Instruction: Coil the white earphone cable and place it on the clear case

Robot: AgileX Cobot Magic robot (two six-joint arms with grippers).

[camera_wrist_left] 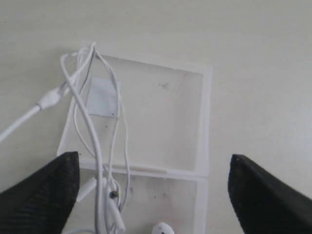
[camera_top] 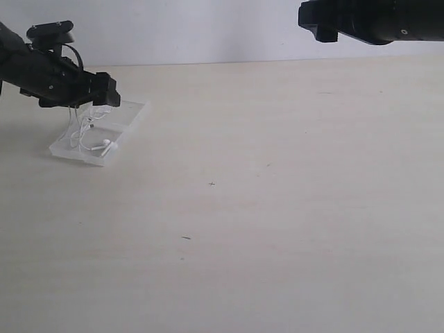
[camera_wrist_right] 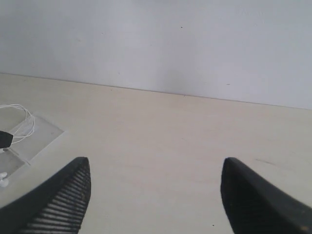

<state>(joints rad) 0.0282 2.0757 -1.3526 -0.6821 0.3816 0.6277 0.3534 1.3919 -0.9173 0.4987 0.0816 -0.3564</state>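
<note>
Earphone cable (camera_wrist_left: 103,190) looped on frosted clear case (camera_wrist_left: 165,122) | left end effector (camera_wrist_left: 153,195) spread | right end effector (camera_wrist_right: 153,195) spread

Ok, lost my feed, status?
Left pincer open above clear case. Right pincer open, raised aside. White earphone cable bunched on case, looping past edge. Nothing obstructing.

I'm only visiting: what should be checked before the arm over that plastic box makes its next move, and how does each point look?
1. Left gripper open, holding nothing: ok.
2. White earphone cable mostly lying on the clear case: ok.
3. Cable wholly within the case's edges: not ok; a loop and a thicker end stick out past one side.
4. Cable free of the left gripper's fingers: cannot tell; the exterior view shows strands rising close beneath it.
5. Right gripper open, well away from the case: ok.
</note>
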